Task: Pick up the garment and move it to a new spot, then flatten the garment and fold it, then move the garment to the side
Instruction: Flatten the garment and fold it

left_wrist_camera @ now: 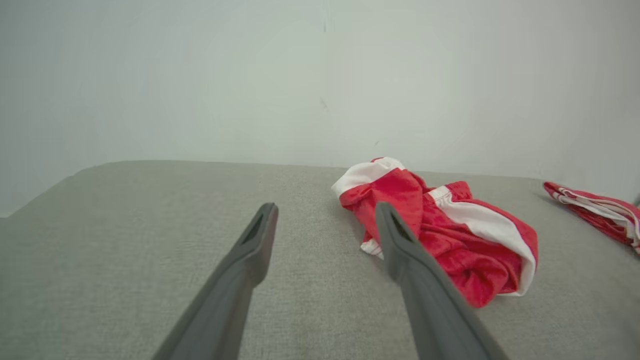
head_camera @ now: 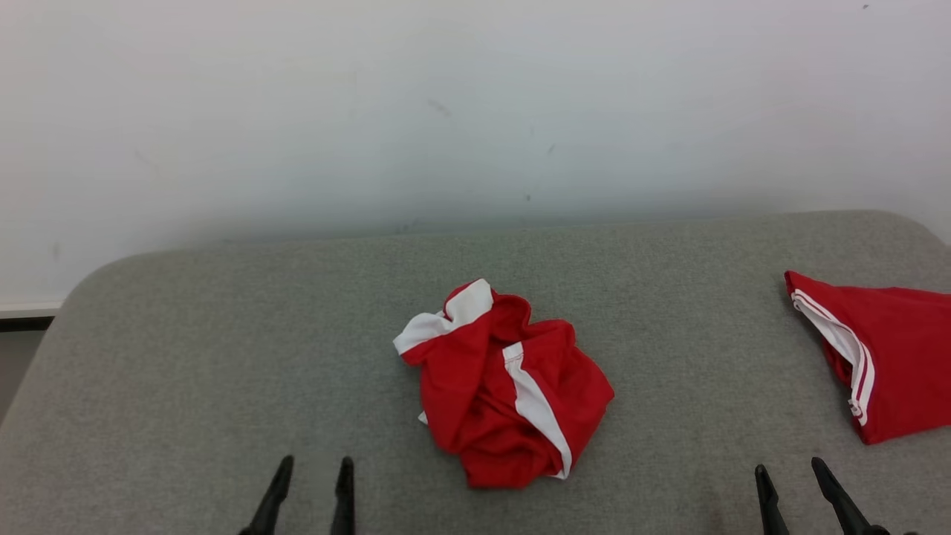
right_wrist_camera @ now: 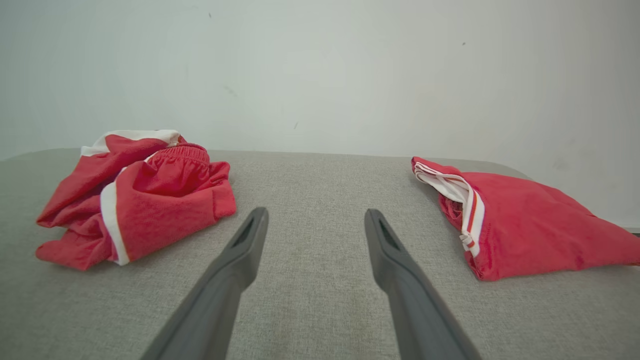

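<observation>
at the far left you see the rounded corner of the counter [head_camera: 186, 334], which is covered in grey cloth and stands against a white wall [head_camera: 446, 111]. your left gripper [head_camera: 315, 464] is at the lower left of the head view, over the near part of the counter. its two dark fingers stand wide apart and hold nothing. in the head view there is bare counter between this gripper and the garment [head_camera: 498, 394]. the garment lies about in the middle of the counter. it is red with white bands, crumpled into a loose heap, neither flat nor folded. in the left wrist view one finger crosses in front of the garment's near edge, but the head view shows them apart. going further right, there is again bare grey cloth, and then your right gripper [head_camera: 789, 468] at the lower right, also fully open and empty, with its fingers pointing toward the wall. beyond it, at the right edge of the counter, lies a second red garment [head_camera: 891, 357] with a white and red striped border. it lies flatter than the first one, well apart from it, and the edge of the head view cuts it off.
</observation>
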Tool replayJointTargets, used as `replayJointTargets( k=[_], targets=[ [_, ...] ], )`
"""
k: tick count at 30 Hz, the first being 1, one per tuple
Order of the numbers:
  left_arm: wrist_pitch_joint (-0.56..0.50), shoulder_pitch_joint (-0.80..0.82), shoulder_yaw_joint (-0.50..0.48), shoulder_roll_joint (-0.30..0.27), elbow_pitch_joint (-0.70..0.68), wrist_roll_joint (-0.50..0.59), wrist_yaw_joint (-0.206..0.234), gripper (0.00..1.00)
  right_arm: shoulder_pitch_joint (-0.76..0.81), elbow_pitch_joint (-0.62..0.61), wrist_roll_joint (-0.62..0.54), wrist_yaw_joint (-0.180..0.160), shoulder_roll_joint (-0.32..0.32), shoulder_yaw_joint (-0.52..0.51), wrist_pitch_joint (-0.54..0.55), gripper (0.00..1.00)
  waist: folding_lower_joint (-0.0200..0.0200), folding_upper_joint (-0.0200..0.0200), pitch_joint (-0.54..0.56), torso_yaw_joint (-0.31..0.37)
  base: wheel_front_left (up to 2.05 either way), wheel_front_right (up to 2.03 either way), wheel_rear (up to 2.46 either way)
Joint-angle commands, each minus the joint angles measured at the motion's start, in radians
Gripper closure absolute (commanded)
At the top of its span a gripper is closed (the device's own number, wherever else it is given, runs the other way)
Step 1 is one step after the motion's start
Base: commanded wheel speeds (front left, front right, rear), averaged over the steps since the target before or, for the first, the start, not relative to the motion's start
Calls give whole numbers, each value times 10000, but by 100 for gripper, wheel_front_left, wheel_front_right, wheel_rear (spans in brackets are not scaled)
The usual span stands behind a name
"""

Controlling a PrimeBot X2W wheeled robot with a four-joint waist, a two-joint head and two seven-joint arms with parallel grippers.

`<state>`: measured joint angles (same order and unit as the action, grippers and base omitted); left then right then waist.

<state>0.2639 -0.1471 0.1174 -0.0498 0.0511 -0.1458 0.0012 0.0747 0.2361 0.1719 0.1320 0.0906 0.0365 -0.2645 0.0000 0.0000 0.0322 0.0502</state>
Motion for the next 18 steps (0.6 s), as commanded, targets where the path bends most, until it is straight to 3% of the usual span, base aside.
replayJointTargets(
  k=[1,8,14,18],
  targets=[
    [1,417,236,-20,-45,154,-214,0,-189,-6,70,-28,70,81,11,0,0,0,-98,223,0,0,0],
    [1,2739,1115,-202,1127,629,-964,0,-548,-71,199,-28,4,295,13,0,0,0,-423,1115,0,0,0],
    [-485,5023,2061,-503,2679,461,-1272,0,-804,-49,334,-28,-81,532,11,0,0,0,-886,1838,0,0,0],
    [-1370,6889,3881,-1065,4097,-592,-1315,0,-984,13,407,-28,-160,606,13,0,0,0,-1423,2371,0,0,0]
  ],
)
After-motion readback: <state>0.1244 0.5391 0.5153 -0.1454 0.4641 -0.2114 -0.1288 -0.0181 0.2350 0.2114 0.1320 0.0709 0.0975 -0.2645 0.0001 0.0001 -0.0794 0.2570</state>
